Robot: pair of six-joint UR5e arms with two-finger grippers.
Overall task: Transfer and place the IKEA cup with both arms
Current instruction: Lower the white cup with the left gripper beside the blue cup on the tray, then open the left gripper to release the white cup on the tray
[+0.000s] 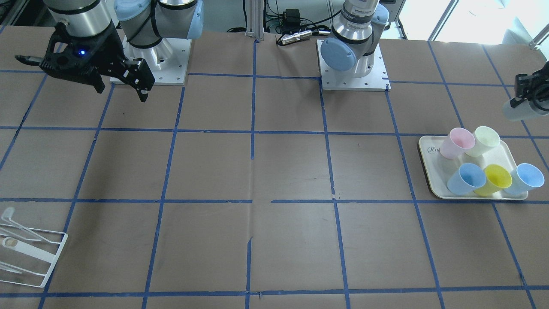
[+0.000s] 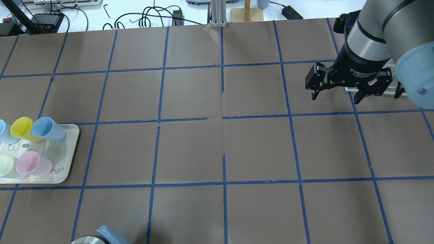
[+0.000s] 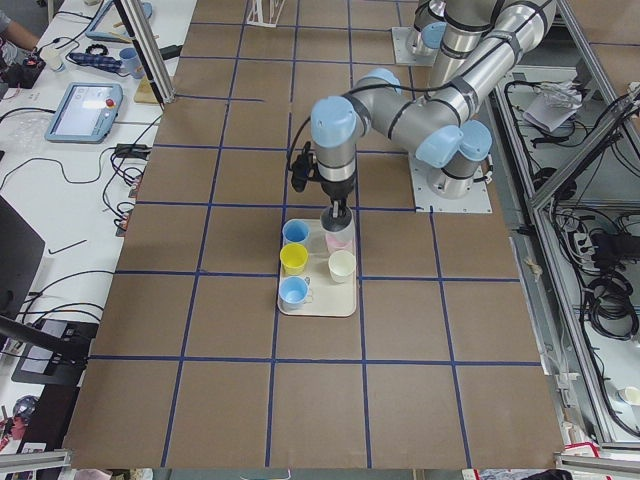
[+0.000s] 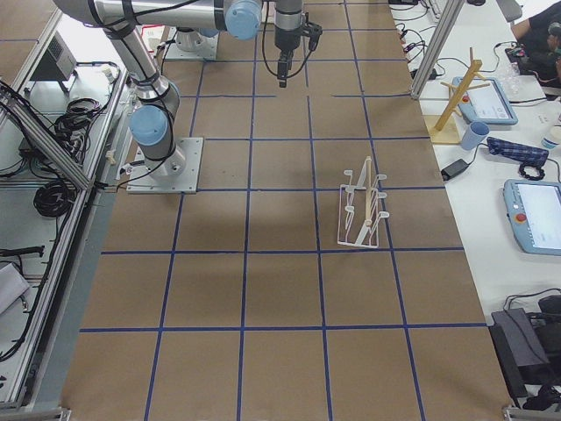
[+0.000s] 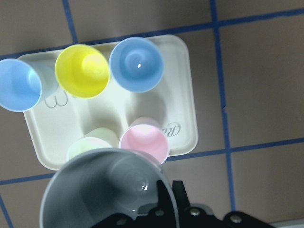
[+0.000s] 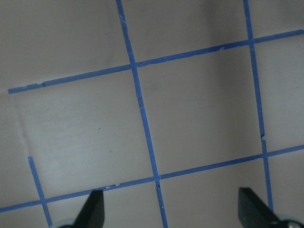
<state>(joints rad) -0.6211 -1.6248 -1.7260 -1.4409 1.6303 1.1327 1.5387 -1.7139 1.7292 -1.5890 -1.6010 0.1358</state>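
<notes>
And there was the left gripper (image 1: pixel 530 96) out at the robot's left end of the table, fingers pinched on the wall of the IKEA cup (image 5: pixel 97 192), the pale grey tumbler held clear in the air! The wrist camera looked straight into its open mouth, and below it sat the cream tray (image 1: pixel 430 174), the grey cup hanging over the tray's edge on the robot's side, just above the pink cup (image 1: pixel 458 142) and the pale yellow-green cup (image 1: pixel 483 140). On the tray's far row, away from the robot, stood a light-blue cup (image 1: pixel 466 178), the yellow cup (image 1: pixel 496 179) and a second light-blue cup (image 1: pixel 524 179), that last one poking over the rim. All five were upright, mouths up. Across the table, well apart from all that, the right gripper (image 2: pixel 335 98) hovered over bare brown paper and blue tape lines, fingers (image 6: pixel 93 209) spread wide with nothing between them. Near it, toward the right far corner, sat the white wire rack (image 4: pixel 361 207).
</notes>
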